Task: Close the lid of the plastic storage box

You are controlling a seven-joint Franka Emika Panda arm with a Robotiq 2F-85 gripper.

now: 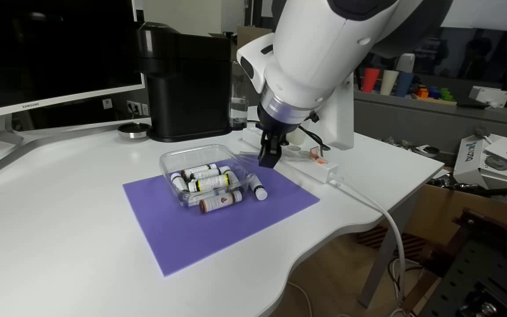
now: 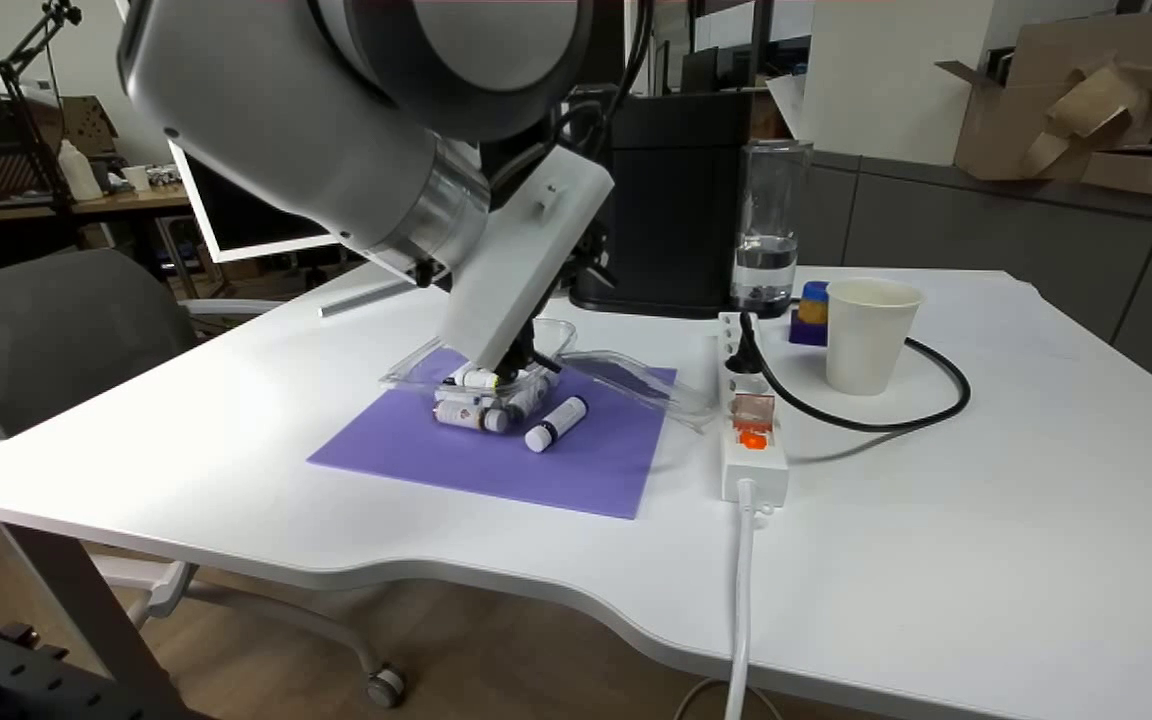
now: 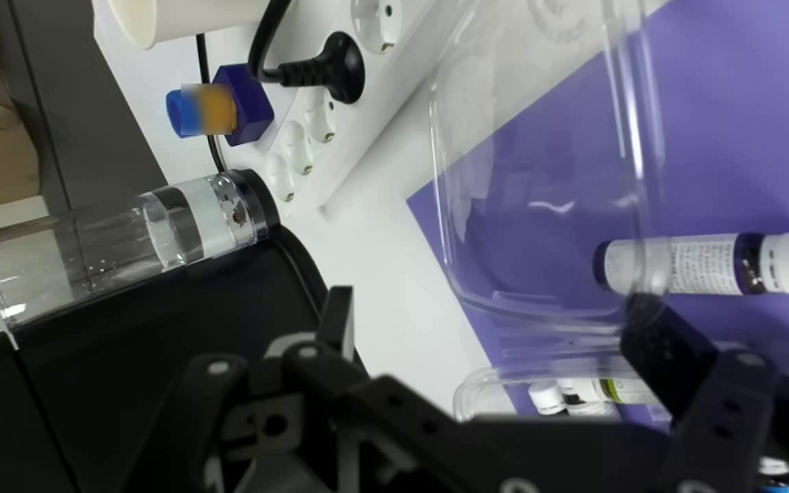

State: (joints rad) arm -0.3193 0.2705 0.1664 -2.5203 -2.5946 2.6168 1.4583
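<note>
The clear plastic storage box stands on the purple mat in both exterior views, with several small white-labelled bottles inside. Its transparent lid is swung outward, lying low from the box's edge toward the power strip. Seen from the wrist, the lid fills the upper middle, and part of the box shows behind the gripper's linkage. My gripper is open, its fingers wide apart. One fingertip overlaps the lid's corner; whether they touch I cannot tell. In an exterior view the gripper hangs above the lid, beside the box.
A loose bottle lies on the purple mat beside the box. The power strip runs past the lid, with a plug and black cable. Behind stand a black appliance, a water tank and a white cup.
</note>
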